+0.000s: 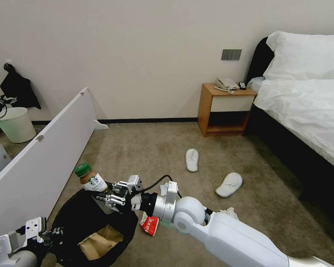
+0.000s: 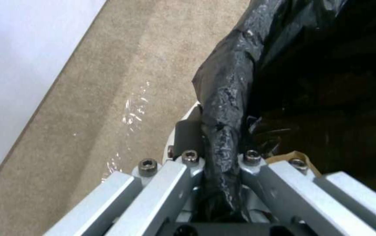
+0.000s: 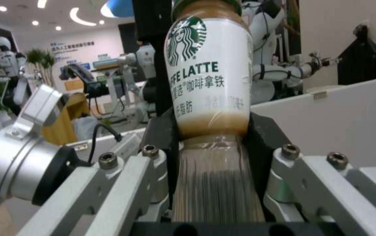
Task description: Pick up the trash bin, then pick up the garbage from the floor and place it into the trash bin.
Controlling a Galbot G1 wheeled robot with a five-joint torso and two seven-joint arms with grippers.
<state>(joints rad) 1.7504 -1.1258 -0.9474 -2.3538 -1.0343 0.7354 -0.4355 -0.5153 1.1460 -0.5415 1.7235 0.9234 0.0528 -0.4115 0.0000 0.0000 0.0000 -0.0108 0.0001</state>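
**Latte bottle held over the lined bin**

While you watch the head view, note the Starbucks latte bottle (image 1: 89, 178) with its green cap: it sits tilted just above the far rim of the trash bin (image 1: 72, 207), pinched at its lower body by the right gripper (image 1: 109, 197), whose two pads press against both sides of the glass in the right wrist view (image 3: 214, 98). Down at the bin's left rim, the left gripper (image 2: 223, 157) is closed on a fold of the black bag and the white edge under it. Inside the bin you can see a brown cardboard scrap (image 1: 98, 241). Just beside the bin, under the right arm, a red-and-white wrapper (image 1: 149, 224) lies on the carpet (image 1: 152, 148). Farther off, two white slippers (image 1: 192, 159) rest apart, near the wooden nightstand (image 1: 226, 109) and bed (image 1: 304, 107).
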